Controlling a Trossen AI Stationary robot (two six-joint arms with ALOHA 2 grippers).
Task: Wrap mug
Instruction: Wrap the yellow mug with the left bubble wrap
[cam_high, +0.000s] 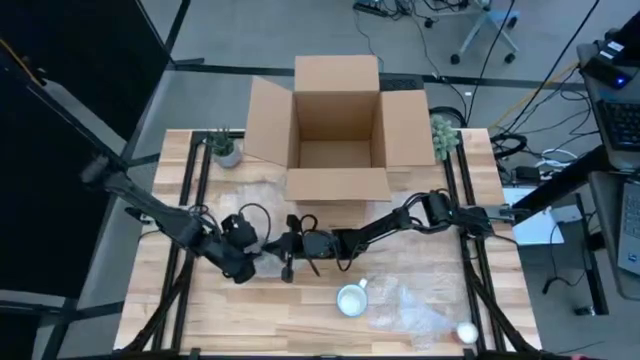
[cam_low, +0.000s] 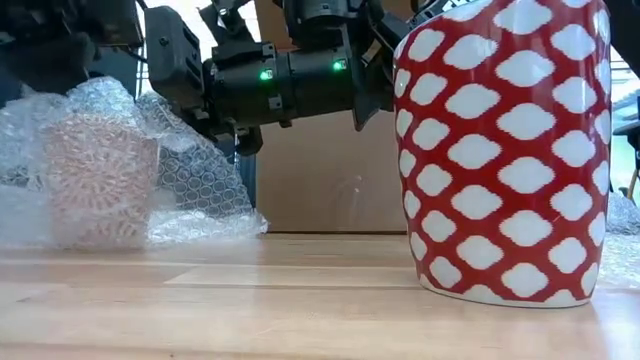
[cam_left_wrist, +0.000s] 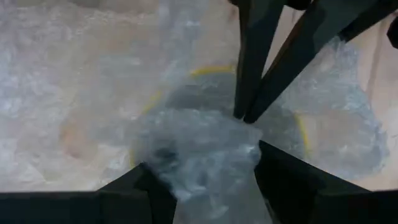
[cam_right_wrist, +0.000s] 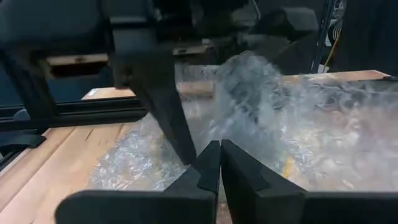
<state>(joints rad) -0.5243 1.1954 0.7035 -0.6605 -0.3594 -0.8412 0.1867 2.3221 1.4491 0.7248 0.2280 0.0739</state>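
A sheet of bubble wrap (cam_left_wrist: 205, 155) covers a mug whose yellow rim (cam_left_wrist: 211, 71) shows through it, left of the table's middle. My left gripper (cam_left_wrist: 214, 186) stands over it with a bunch of wrap between its fingers. My right gripper (cam_right_wrist: 219, 149), coming from the right, is shut with its tips at the same bunch. In the high view the two grippers meet, left (cam_high: 283, 258) and right (cam_high: 305, 240). A bare red-and-white mug (cam_low: 510, 150) stands upright on its base nearer the front edge (cam_high: 352, 298). My left gripper has a gathered bunch of bubble wrap (cam_left_wrist: 186, 143) between its two fingers, several layers, coming from above and slanting down. The bunch rises off the wrapped mug below. My right gripper's shut fingertips (cam_left_wrist: 247, 115) meet the far side of that bunch, coming slanting from the table's right. A thin edge of wrap seems pinched at the tips; how many layers, I cannot tell.
An open cardboard box (cam_high: 338, 130) stands at the far middle. A wrapped mug (cam_low: 100, 180) and more wrap (cam_low: 200, 175) show in the low view. Loose bubble wrap (cam_high: 410, 305) lies front right. Small plants (cam_high: 225, 147) (cam_high: 443, 133) flank the box.
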